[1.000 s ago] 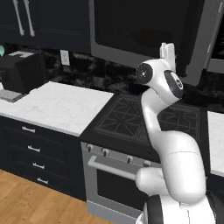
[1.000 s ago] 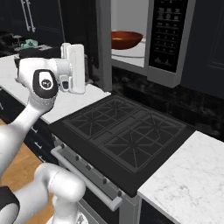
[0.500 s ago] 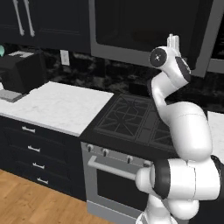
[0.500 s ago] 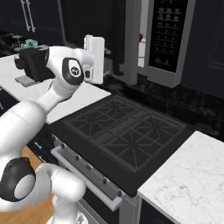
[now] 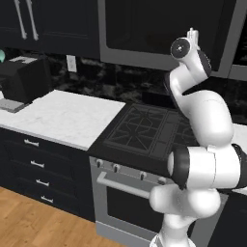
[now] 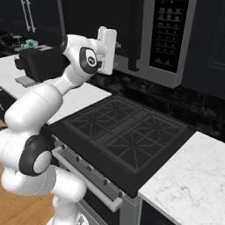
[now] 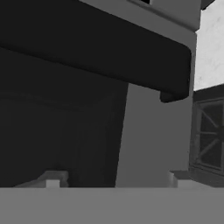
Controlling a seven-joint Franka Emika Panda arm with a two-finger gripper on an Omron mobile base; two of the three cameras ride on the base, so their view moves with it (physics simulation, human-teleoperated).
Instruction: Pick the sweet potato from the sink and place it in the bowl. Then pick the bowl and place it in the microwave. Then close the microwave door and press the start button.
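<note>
Dark cabinets and a black stovetop (image 6: 127,136) frame the microwave door (image 5: 159,34), upper centre of the left base view. Just before its dark handle (image 7: 100,52), the gripper (image 7: 116,177) stands with jaws apart, holding nothing.

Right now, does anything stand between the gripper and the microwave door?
Nothing visible does. The gripper, jaws open, faces the microwave door directly and close up, beside its dark handle, with no object between them.
</note>
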